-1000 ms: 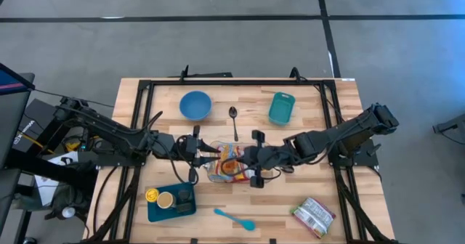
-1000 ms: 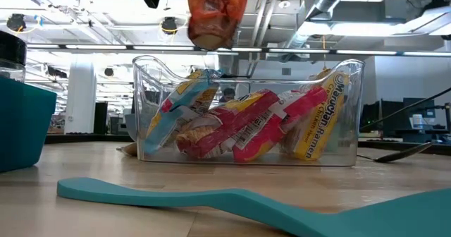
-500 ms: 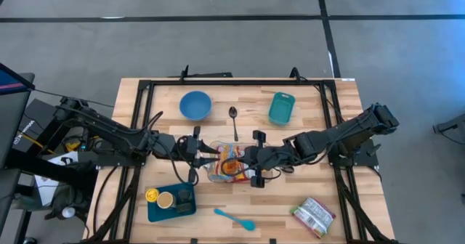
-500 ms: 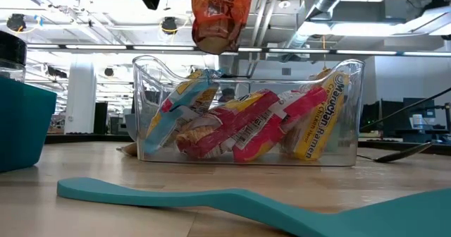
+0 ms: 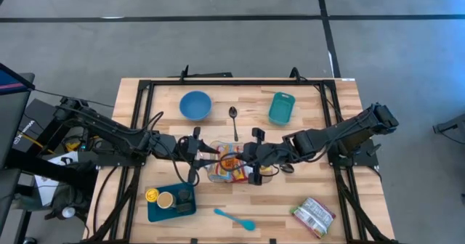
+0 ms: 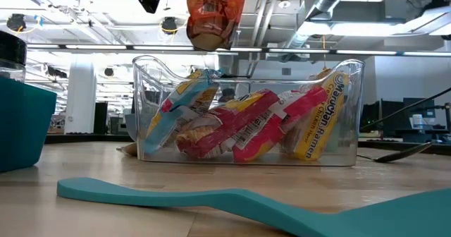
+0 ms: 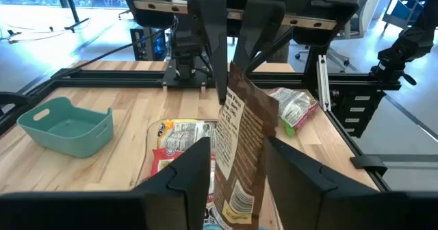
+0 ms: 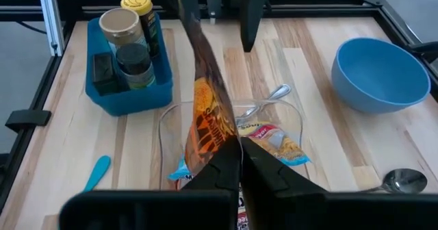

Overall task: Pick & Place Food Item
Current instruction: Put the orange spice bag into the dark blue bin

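Observation:
An orange-brown taco packet [image 6: 215, 18] hangs in the air above a clear bin [image 6: 352, 75] of ramen packets [image 6: 246, 128] at the table's middle. My right gripper [image 8: 233, 165] reaches in from the table's right and is shut on the packet [image 8: 209, 120]. My left gripper [image 7: 239, 172] reaches in from the left and is open. Its two fingers [image 7: 195, 165] stand on either side of the packet's other end [image 7: 243, 155]; I cannot tell if they touch it. Both grippers show over the bin [image 5: 211, 173] in the high view. My right gripper pinches one end of the taco packet [image 8: 220, 144] between its two shut fingers. The fingers come slanting down from the table's right. The packet stands on edge, reaches away toward my left gripper and is lifted clear above the bin.
A blue bowl [image 5: 195, 104], a spoon [image 5: 233, 120] and a small teal bin [image 5: 281, 107] lie at the far side. A blue tray of jars [image 5: 171, 200], a teal spatula [image 5: 234, 218] and another packet [image 5: 314, 215] lie at the near side.
The taco packet has swayed a little sideways above the bin and stays clear of it. My right gripper has gone slightly toward my left gripper.

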{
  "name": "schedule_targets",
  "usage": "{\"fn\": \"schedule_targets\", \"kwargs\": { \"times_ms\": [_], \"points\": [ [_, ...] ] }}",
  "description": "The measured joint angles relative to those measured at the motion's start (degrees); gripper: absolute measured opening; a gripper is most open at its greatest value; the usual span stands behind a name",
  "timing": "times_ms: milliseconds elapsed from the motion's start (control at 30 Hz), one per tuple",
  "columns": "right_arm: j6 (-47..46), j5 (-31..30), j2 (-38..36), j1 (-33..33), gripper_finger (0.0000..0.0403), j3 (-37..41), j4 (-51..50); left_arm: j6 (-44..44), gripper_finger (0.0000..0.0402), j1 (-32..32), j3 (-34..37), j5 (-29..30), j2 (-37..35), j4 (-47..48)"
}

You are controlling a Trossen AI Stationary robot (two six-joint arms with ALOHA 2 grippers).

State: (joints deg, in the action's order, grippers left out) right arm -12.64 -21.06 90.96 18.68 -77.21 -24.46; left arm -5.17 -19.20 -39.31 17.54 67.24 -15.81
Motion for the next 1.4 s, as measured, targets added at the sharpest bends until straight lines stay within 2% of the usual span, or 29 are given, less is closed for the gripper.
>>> {"fn": "schedule_targets", "kwargs": {
  "times_ms": [300,533,1400],
  "points": [
    [0.04,0.0,0.0,-0.15,0.0,0.0,-1.05,-0.02,0.0153,0.0,0.0,0.0,0.0,-0.02],
    [-0.25,0.0,0.0,-0.13,0.0,0.0,-2.14,-0.02,0.0148,0.0,0.0,-0.02,0.0,-0.02],
    [-2.4,0.19,0.0,-1.59,0.0,0.0,4.58,-0.04,0.0149,2.01,0.0,0.0,0.0,-3.78]
  ]
}}
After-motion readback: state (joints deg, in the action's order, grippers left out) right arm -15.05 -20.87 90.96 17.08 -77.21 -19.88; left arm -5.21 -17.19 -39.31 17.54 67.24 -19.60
